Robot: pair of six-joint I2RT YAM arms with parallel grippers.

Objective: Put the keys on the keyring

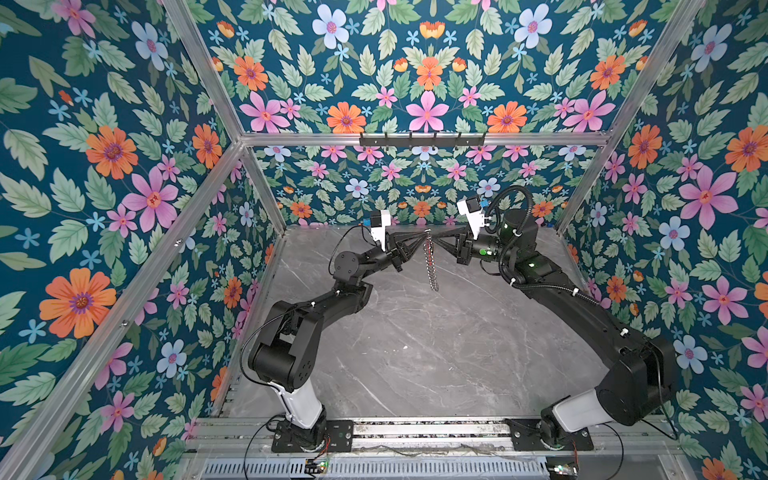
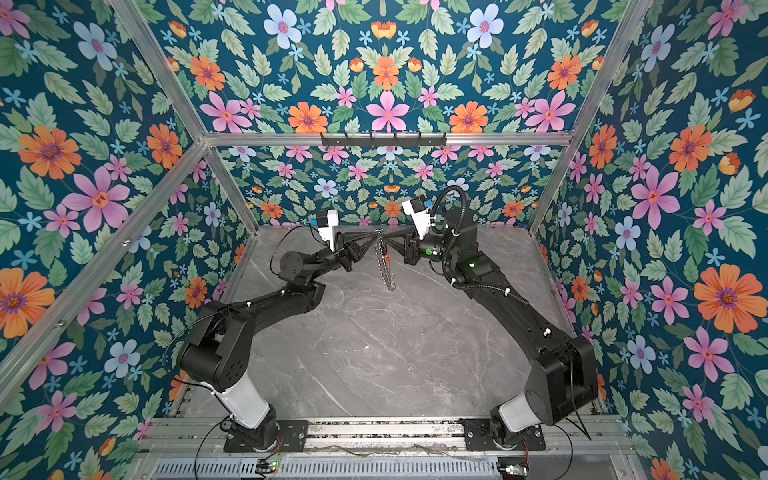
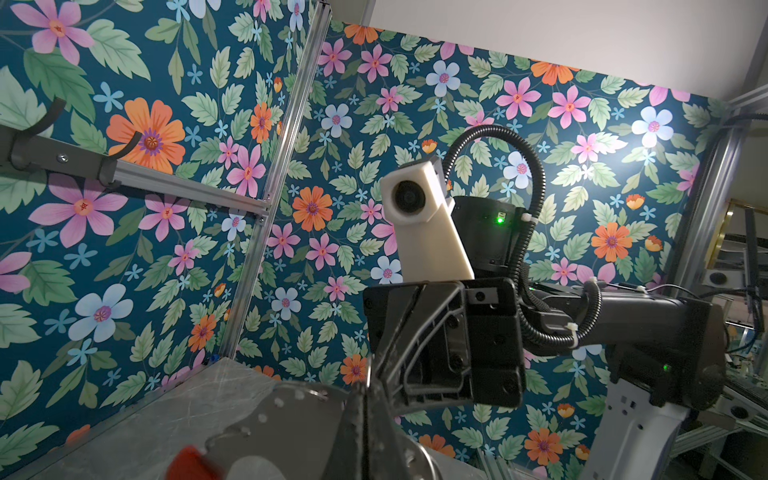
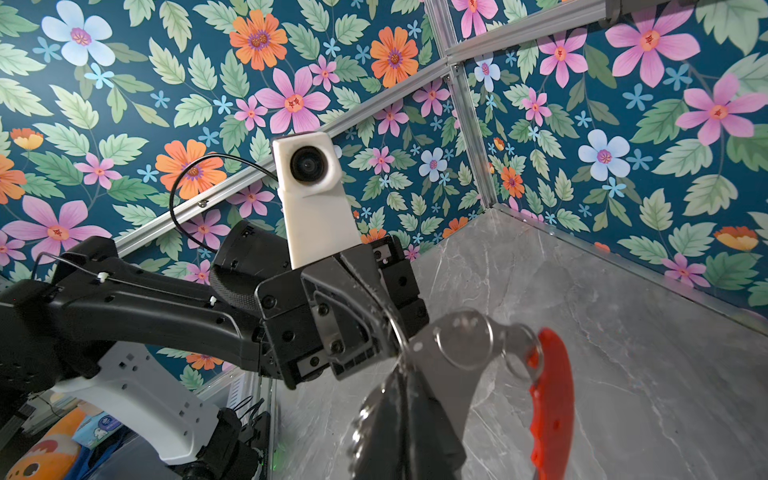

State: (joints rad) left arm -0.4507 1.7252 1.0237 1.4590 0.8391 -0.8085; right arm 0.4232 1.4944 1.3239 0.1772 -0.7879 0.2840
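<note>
**two grippers meet tip to tip at the hanging keyring**

a grey marbled desk (image 1: pixel 415 353) sits inside floral walls (image 1: pixel 104 187) and an aluminium frame (image 1: pixel 208 174). a black hook rack (image 1: pixel 422 140) is fixed to the rear rail. in both top views the keyring (image 1: pixel 431 266) hangs edge-on over the far middle of the desk, clear of its surface, and its red bar (image 2: pixel 388 259) shows as a sliver. in each wrist view the opposite gripper's body blocks the centre, and the red bar is blurred close to the lens.

both arms rise from the near rail with elbows bowed outward. their forearms converge, nearly level, and point at each other. the left gripper (image 1: pixel 422 241) is clamped on the ring's top. the right gripper (image 1: pixel 434 241) has its jaws pressed together against that same spot; whether they pinch the wire cannot be told.
</note>
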